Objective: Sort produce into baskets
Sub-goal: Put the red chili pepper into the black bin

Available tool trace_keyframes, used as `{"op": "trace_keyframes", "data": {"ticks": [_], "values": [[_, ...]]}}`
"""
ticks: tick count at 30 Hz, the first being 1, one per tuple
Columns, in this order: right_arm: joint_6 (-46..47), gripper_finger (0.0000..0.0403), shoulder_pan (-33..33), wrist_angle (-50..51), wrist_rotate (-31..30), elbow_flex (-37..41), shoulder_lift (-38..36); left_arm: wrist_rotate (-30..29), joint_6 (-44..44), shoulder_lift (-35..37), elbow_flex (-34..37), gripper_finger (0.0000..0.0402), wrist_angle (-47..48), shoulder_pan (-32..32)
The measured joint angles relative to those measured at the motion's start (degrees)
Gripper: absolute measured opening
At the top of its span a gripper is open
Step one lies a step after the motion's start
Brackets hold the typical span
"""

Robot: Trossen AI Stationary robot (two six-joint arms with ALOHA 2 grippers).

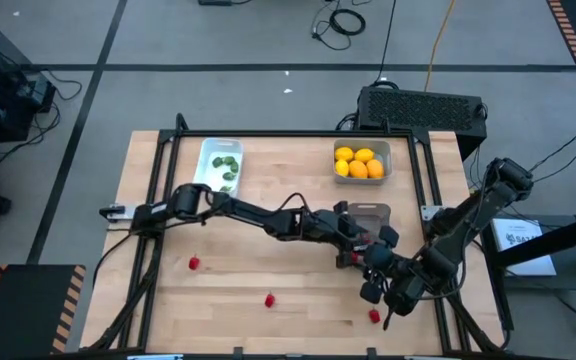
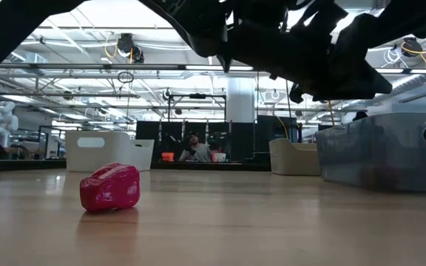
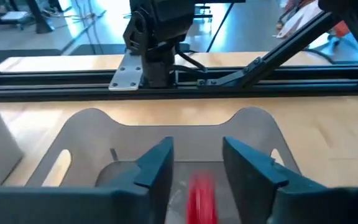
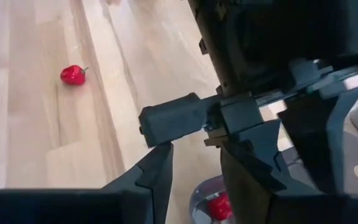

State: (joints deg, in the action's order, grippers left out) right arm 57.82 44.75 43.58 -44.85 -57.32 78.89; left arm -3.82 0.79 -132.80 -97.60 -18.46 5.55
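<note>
My left gripper [image 3: 197, 152] hangs open over the darker grey basket [image 3: 86, 127], which stands mid-table right [image 1: 371, 211]. A blurred red berry piece [image 3: 201, 196] shows between and below its fingers, inside the basket's walls, with a gap on each side. My right gripper [image 4: 197, 155] hovers open just near of it [image 1: 373, 290], nothing between its fingertips. A red piece [image 4: 219, 206] lies on the table under it. A few green leafy pieces [image 1: 227, 170] lie in the white basket [image 1: 208, 150]; lemons [image 1: 358, 162] fill the pale grey basket [image 1: 386, 150].
Loose red pieces [image 1: 374, 316] lie on the table at the near left [image 1: 194, 263], the near middle [image 1: 270, 299] and under the right gripper. The low view shows one red piece [image 2: 109, 188] up close. Black frame rails [image 1: 288, 133] run along the table's edges. The two arms crowd together.
</note>
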Motion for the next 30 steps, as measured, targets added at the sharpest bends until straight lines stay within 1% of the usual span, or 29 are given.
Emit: {"op": "trace_keyframes", "data": {"ticks": [2, 6, 10, 14, 18, 21, 23, 27, 30], "values": [[0.22, 0.0125, 0.01, -0.87, 0.79, 0.00, 0.00, -1.12, 0.16, 0.01, 0.00, 0.0171, -0.02, 0.22], [2.82, 0.0125, 0.14, -2.30, 3.43, 0.02, 0.00, -1.19, -0.47, 0.03, 0.00, 0.0220, 1.30, 0.30], [5.86, 0.0125, 2.02, -5.13, 4.69, 0.02, -0.02, -0.96, -1.88, 3.00, 0.04, 0.0249, 8.34, 0.99], [4.17, 0.0125, 4.65, -10.82, 4.69, 0.02, -0.02, -3.45, -4.66, 7.70, -0.02, 0.0254, 24.21, 2.72], [0.95, 0.0125, 6.62, -17.18, 4.54, 0.02, 0.00, -5.73, -10.50, 11.46, 0.00, 0.0254, 40.60, 6.49], [-1.46, 0.0125, 7.76, -22.39, 4.34, 0.02, 0.98, -10.60, -16.16, 13.68, 0.00, 0.0254, 49.01, 10.66], [-2.80, 0.0125, 8.50, -25.67, 4.32, 0.02, 2.58, -15.61, -20.47, 14.71, 0.02, 0.0254, 54.63, 14.16], [-4.65, 0.0125, 10.22, -33.11, 4.55, 0.00, 7.55, -24.01, -30.32, 16.23, 0.04, 0.0254, 61.58, 20.78], [-4.98, 0.0125, 11.90, -37.33, 4.92, 0.02, 11.50, -27.54, -39.81, 16.68, 0.02, 0.0254, 62.93, 24.71]]}}
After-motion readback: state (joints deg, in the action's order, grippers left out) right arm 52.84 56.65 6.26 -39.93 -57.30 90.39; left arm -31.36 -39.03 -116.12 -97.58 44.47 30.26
